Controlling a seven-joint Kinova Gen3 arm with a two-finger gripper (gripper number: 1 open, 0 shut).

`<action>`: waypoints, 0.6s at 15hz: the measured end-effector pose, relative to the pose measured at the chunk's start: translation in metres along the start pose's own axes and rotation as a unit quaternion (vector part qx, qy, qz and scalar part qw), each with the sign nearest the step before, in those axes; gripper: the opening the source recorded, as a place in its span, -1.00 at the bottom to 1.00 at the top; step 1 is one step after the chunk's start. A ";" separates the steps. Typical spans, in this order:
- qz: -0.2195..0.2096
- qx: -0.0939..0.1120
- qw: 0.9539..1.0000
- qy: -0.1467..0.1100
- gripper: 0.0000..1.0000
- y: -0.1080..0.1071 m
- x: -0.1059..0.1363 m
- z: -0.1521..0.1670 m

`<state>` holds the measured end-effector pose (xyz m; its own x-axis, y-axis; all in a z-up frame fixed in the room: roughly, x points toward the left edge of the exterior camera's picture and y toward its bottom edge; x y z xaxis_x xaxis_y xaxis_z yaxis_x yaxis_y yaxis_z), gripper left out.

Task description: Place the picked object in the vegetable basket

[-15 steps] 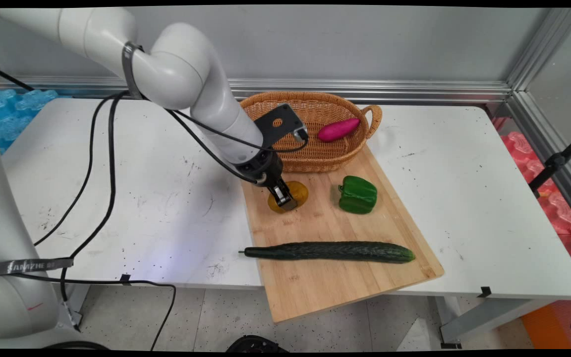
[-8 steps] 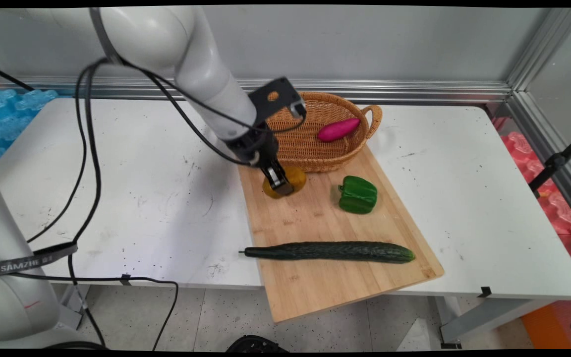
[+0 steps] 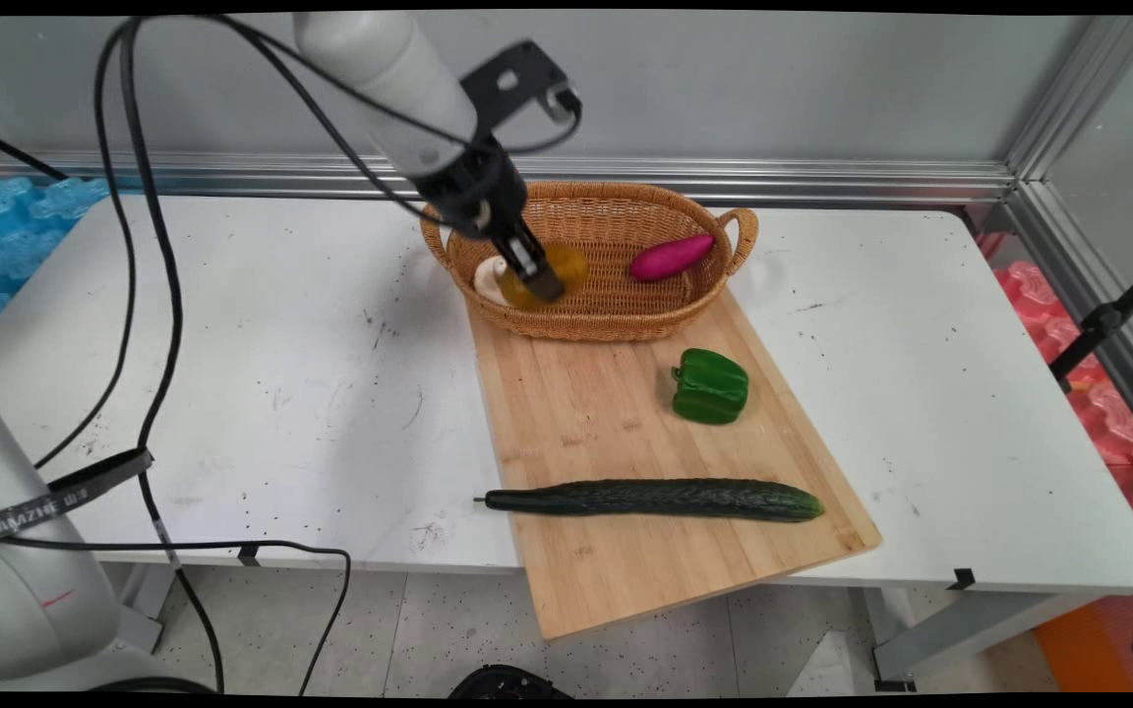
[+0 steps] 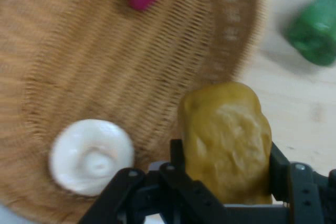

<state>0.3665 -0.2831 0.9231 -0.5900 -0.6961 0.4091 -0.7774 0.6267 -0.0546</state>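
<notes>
Potato [image 4: 226, 145] in gripper [image 3: 539, 280] (above basket [image 3: 626, 315])

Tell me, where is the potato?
The tool holds the potato above the wicker basket's left half, beside the white mushroom.

One potato [image 3: 552, 273], one mushroom [image 3: 490, 278], one purple sweet potato [image 3: 671, 257], one green pepper [image 3: 710, 386], one cucumber [image 3: 655, 499], one basket [image 3: 626, 317], one cutting board [image 3: 626, 560].

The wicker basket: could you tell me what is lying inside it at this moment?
Inside the basket lie a purple sweet potato and a white mushroom; the gripper holds a potato above it.
</notes>
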 end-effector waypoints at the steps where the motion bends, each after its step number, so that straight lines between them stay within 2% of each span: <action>1: -0.010 0.009 1.000 0.003 -1.00 -0.010 0.002 -0.003; 5: -0.042 0.039 0.998 0.015 -1.00 -0.047 0.011 -0.006; 9: -0.067 0.056 0.996 0.022 -1.00 -0.079 0.019 0.006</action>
<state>0.4156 -0.3472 0.9299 -0.4716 -0.7528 0.4592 -0.8692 0.4847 -0.0980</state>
